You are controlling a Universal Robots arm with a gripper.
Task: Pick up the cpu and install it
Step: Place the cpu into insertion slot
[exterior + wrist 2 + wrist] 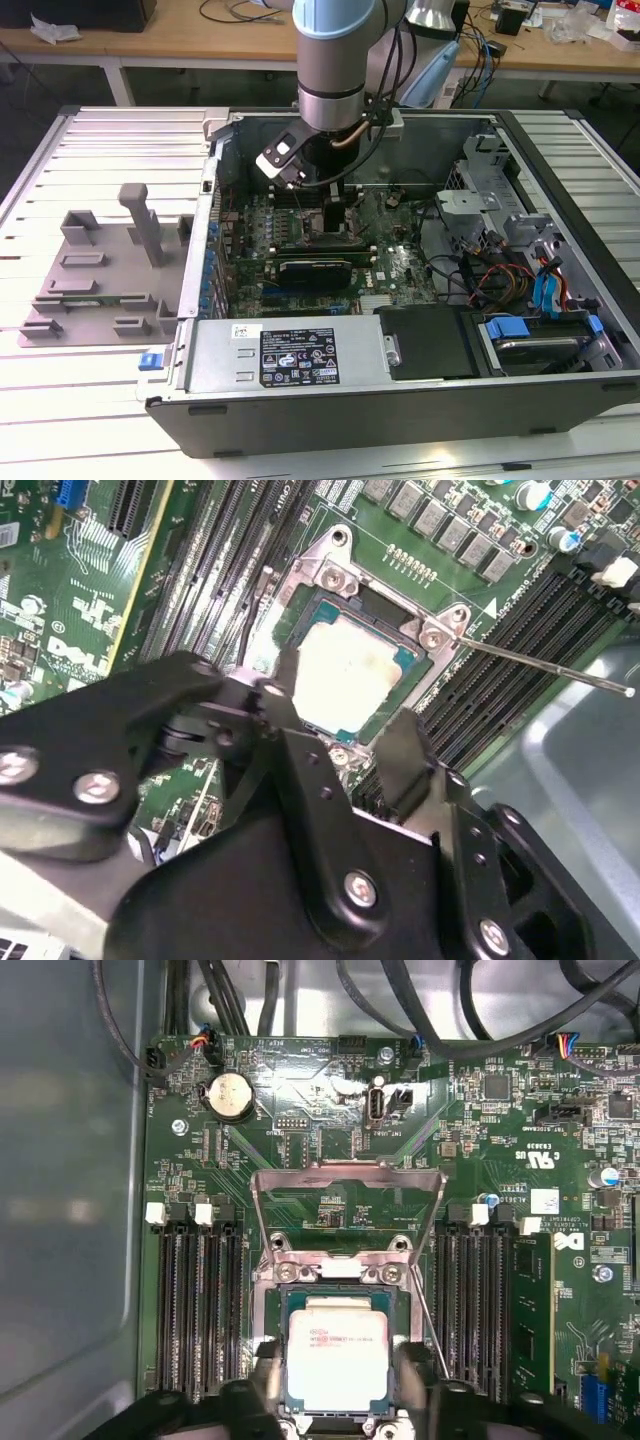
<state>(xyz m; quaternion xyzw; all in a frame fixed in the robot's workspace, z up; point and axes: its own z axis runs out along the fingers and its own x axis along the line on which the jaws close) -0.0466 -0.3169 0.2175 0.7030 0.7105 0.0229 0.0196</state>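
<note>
The cpu [337, 1352] lies flat in its socket on the green motherboard [300, 1130], silvery top facing up, in the first wrist view. The metal bracket [347, 1182] of the socket stands swung open beyond it. The gripper [338, 1372] hangs directly over the chip with its black fingertips [266, 1370] parted, one on each side of the chip and seemingly just clear of its edges, gripping nothing. Rows of dark memory slots [195, 1310] flank the socket on both sides, and a round coin battery [229, 1095] sits farther up the board.

In the second wrist view, the chip shows its pale top within the socket's metal frame, seated square and level. The two fingers [405, 745] straddle it from above, spread wide. A thin metal lever [545, 665] juts out from one corner of the socket, across the memory slots.

In the exterior view, the arm [335, 50] reaches straight down into the open computer case [560, 180], and the gripper is low over the middle of the board. The case rests on a slatted white table [60, 400]. A grey plastic fixture [100, 270] lies on the table just beside the case, on the exterior view's left. A black-and-white label [300, 355] marks the metal box at the case's near edge.
</note>
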